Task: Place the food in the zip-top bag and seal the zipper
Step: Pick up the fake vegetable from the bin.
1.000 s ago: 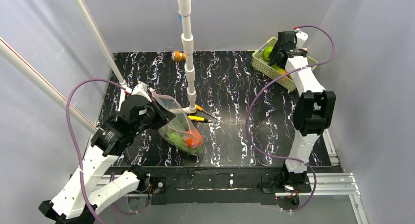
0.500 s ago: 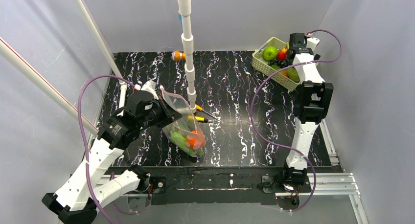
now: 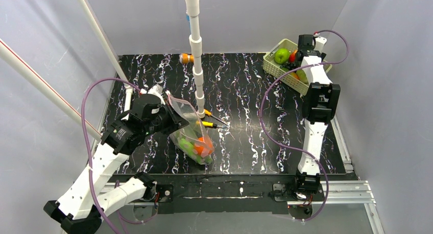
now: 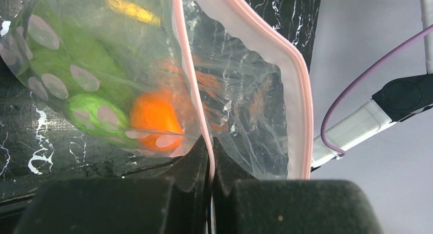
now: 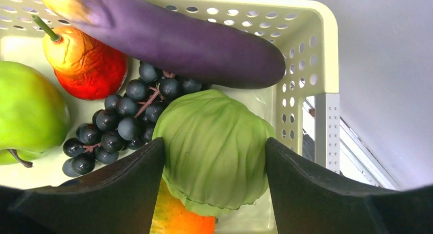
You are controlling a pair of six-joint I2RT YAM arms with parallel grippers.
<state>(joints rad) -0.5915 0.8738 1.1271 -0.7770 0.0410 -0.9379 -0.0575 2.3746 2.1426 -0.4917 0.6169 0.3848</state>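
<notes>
Your right gripper (image 5: pixel 214 157) has just dropped into the basket (image 5: pixel 327 60) and its fingers now touch both sides of the green cabbage (image 5: pixel 212 142), about to grab it, while your left gripper (image 4: pixel 210 157) stays pinched shut on the zip-top bag (image 4: pixel 245 91), holding its mouth open.

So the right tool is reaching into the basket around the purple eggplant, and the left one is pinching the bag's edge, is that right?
Not quite. The right wrist view shows the right tool straddling the green cabbage; the eggplant lies beyond it in the basket. The left tool does pinch the bag edge.
</notes>
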